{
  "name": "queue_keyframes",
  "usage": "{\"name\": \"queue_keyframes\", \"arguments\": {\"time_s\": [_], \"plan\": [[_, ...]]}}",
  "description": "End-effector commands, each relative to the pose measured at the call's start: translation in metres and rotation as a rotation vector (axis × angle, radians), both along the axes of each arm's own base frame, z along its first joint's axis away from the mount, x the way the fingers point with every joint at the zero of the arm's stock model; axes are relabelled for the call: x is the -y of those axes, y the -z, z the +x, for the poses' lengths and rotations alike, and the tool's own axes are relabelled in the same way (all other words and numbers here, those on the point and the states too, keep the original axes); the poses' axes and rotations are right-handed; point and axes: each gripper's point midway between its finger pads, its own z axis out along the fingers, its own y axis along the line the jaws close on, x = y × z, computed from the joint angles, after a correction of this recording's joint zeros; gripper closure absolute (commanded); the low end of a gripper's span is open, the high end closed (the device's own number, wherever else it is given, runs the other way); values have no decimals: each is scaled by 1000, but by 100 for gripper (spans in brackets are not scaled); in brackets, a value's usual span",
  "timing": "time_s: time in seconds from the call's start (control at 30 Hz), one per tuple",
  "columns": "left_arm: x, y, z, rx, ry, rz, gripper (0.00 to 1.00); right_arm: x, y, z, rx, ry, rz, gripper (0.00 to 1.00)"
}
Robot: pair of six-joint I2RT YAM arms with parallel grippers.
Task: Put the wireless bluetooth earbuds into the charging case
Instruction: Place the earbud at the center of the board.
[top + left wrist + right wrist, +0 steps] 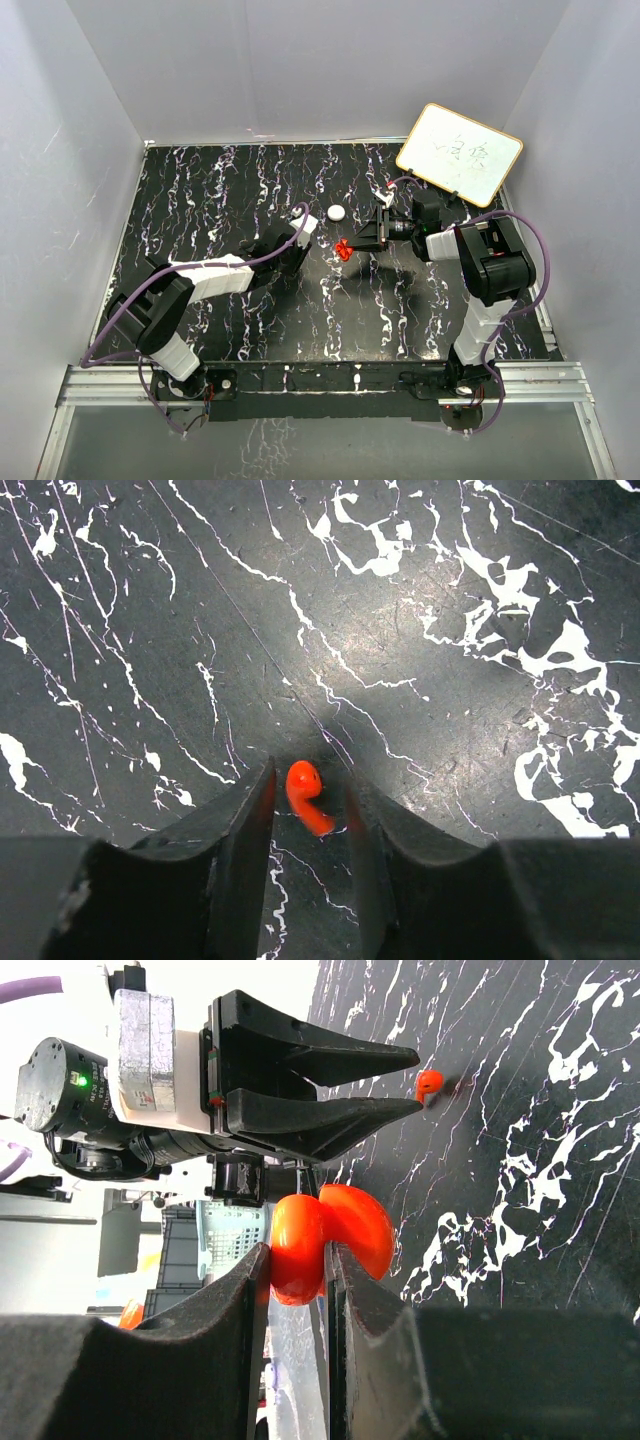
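One red earbud between left tool tips, wrist views only.

the left arm reached from the lower left toward the frame's centre, its left gripper angled downward, fingers slightly parted and gripping nothing. the right arm folded in from the right, with the right gripper turned sideways and pinched onto the charging case.

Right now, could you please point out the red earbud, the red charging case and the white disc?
red earbud [303, 780], left wrist view, its rounded head.
red charging case [362, 1228], right wrist view, its right-hand lobe.
white disc [337, 212], top external view, its centre.
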Motion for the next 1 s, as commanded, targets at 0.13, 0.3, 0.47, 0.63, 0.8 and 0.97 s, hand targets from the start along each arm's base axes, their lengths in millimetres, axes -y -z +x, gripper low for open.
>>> {"name": "queue_keyframes", "arguments": {"time_s": [0.13,0.3,0.47,0.63,0.8,0.97], "plan": [[2,-3,3,9,-12,-32,62,-1,-11,8,76,-14,20,100],[-2,-28,11,66,-82,-115,55,0,-11,8,77,-13,19,100],[-21,-38,13,60,-148,-212,50,-1,-13,7,84,-12,20,100],[-27,-27,13,3,-159,-333,49,0,-15,7,89,-7,19,100],[-18,-27,15,-46,-125,-445,47,0,-16,8,95,-6,20,100],[-8,-33,18,-70,-71,-527,46,-1,-17,8,95,-4,19,100]]}}
